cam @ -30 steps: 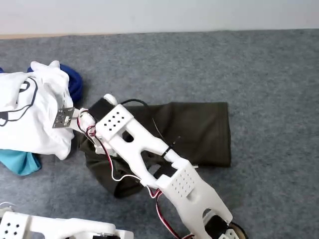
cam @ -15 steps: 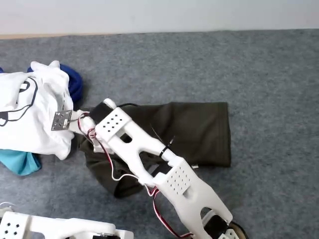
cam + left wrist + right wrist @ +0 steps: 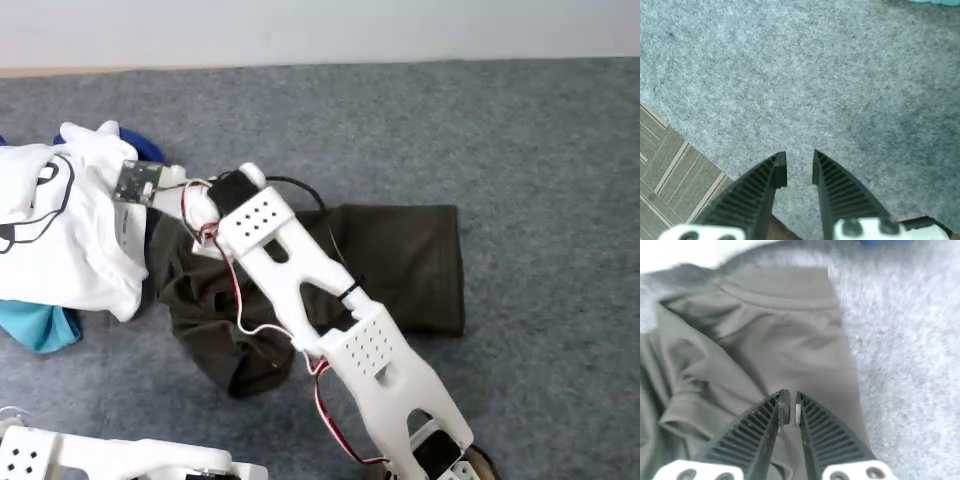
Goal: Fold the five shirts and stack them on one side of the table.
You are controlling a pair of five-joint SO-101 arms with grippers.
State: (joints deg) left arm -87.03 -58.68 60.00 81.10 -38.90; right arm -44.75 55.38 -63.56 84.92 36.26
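A dark olive shirt [image 3: 400,260] lies on the grey carpeted table [image 3: 450,130], flat at its right half and bunched at its left. My right gripper [image 3: 160,215] is over that bunched left end, beside the white shirt [image 3: 60,220]. In the right wrist view the right gripper [image 3: 790,409] is shut above the olive shirt [image 3: 780,330], whose creases run beneath its tips. My left gripper [image 3: 799,167] hangs narrowly open over bare carpet with nothing between its fingers.
The white shirt lies heaped at the left over a blue shirt [image 3: 148,152] and a teal shirt [image 3: 40,325]. The left arm's base [image 3: 100,460] sits at the near left corner. The left wrist view shows the carpet's edge and floor tiles [image 3: 670,170].
My right arm has swung toward the far left, next to the white shirt, and the olive shirt's left end still lies bunched. The left arm has not moved.
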